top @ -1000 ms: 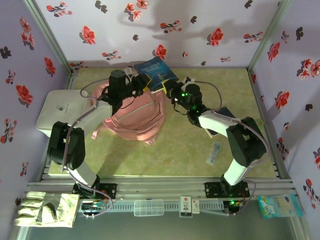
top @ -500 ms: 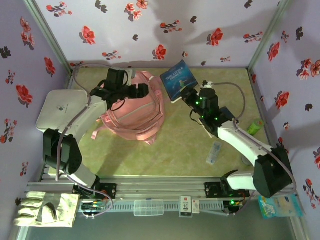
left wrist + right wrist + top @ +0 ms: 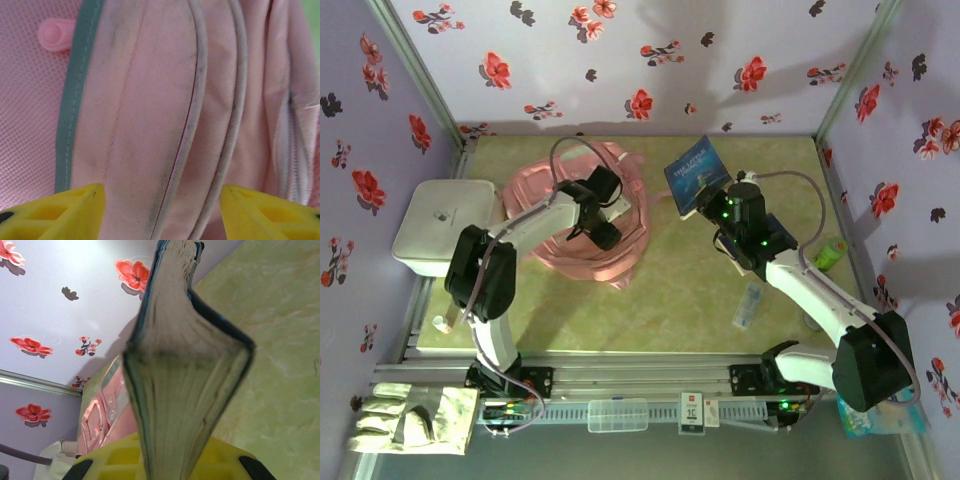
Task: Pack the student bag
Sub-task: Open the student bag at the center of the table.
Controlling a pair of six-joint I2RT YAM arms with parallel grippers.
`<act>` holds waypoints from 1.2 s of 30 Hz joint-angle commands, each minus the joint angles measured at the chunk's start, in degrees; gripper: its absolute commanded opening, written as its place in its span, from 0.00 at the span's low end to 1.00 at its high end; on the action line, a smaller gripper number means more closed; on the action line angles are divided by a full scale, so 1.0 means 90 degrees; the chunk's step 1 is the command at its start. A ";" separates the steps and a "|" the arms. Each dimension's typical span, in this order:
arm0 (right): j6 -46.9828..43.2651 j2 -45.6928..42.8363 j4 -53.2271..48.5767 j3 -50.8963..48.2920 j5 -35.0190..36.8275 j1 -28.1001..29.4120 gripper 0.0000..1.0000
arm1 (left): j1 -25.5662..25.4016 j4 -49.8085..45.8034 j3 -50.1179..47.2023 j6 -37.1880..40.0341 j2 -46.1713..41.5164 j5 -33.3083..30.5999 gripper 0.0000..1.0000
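Green mottled table (image 3: 670,300), floral lilac walls (image 3: 720,30), pink student bag (image 3: 535,200)

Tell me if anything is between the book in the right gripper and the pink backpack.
Nothing visible lies on the green table between the blue book, held up by the right gripper, and the pink backpack. The left gripper, jaws apart, sits low over the backpack's front, so it may crowd the way in.
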 commanded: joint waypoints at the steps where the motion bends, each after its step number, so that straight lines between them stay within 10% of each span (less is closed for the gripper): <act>1: 0.0007 -0.0085 0.0521 -0.0075 0.0062 -0.0049 0.11 | -0.0084 -0.0158 0.0301 0.0347 0.0266 -0.0723 0.59; 19: -0.0132 -0.0702 -0.0015 -0.0471 0.0521 -0.0159 0.12 | -0.0144 0.0259 0.0986 -0.0117 -0.0105 -0.1319 0.00; 36: 0.0506 -0.0954 0.0825 -0.1043 -0.1995 -0.0112 0.14 | -0.0145 0.2910 0.1227 -0.1512 -0.1459 -0.1445 0.00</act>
